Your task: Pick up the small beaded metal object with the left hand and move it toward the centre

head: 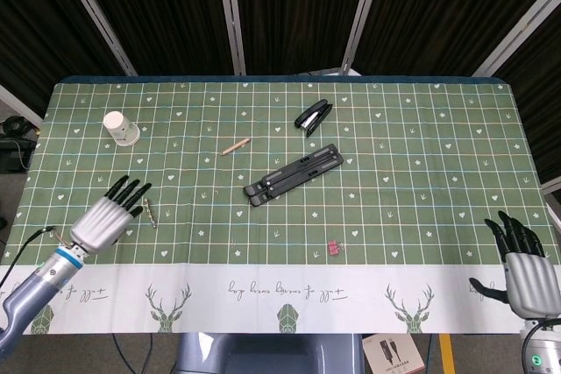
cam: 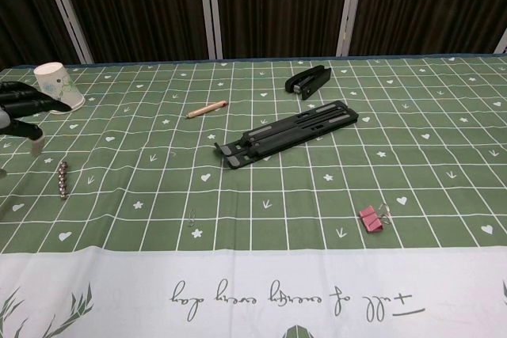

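Note:
The small beaded metal object [head: 150, 213] [cam: 62, 179] lies on the green checked cloth near the left front of the table. My left hand [head: 109, 214] [cam: 22, 108] hovers just left of it with its fingers spread and nothing in them, its dark fingertips reaching close to the beads. At the front right corner, above the table, my right hand [head: 523, 267] stays open and empty; the chest view does not show it.
A paper cup [head: 121, 127] [cam: 58, 87] stands at the back left. A pencil stub [head: 235, 146], a black stapler [head: 313, 116] and a black folding stand [head: 294, 174] lie around the centre. A pink binder clip [head: 332, 248] sits front of centre.

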{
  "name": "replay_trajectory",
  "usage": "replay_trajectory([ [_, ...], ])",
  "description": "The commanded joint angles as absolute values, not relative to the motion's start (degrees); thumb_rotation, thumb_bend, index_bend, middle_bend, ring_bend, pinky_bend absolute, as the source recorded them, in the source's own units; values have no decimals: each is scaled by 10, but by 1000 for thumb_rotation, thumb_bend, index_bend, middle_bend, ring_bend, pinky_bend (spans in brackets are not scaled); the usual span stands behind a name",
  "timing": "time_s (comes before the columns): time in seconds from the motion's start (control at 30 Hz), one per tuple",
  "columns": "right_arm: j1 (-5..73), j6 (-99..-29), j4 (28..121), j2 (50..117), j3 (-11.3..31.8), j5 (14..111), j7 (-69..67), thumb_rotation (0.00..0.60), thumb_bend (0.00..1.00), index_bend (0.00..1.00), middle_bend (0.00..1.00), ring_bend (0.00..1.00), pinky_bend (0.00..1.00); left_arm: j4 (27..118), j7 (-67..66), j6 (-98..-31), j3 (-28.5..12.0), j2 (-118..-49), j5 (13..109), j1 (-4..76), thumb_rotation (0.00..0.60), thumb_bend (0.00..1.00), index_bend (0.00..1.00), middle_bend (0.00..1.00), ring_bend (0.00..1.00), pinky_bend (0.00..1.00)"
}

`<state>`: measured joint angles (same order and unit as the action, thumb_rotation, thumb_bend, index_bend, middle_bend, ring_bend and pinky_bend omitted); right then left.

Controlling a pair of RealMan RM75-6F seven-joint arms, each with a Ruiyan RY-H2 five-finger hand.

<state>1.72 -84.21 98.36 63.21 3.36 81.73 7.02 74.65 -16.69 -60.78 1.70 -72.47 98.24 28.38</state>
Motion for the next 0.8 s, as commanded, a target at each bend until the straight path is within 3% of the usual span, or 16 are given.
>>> replay_trajectory([
  [0.03,17,-842,984,631,34,816,70,600,46,115,0,0,98,709,-159,-594,32,-753,1007,305,600,312,387,0,0,0],
  [0.37,16,-838,989,629,35,809,63,600,48,115,0,0,98,641,-160,-571,61,-791,1035,330,600,320,433,0,0,0],
  [0.8,16,-836,995,627,36,803,61,600,47,116,0,0,98,605,-154,-579,64,-820,1034,346,600,353,435,0,0,0],
])
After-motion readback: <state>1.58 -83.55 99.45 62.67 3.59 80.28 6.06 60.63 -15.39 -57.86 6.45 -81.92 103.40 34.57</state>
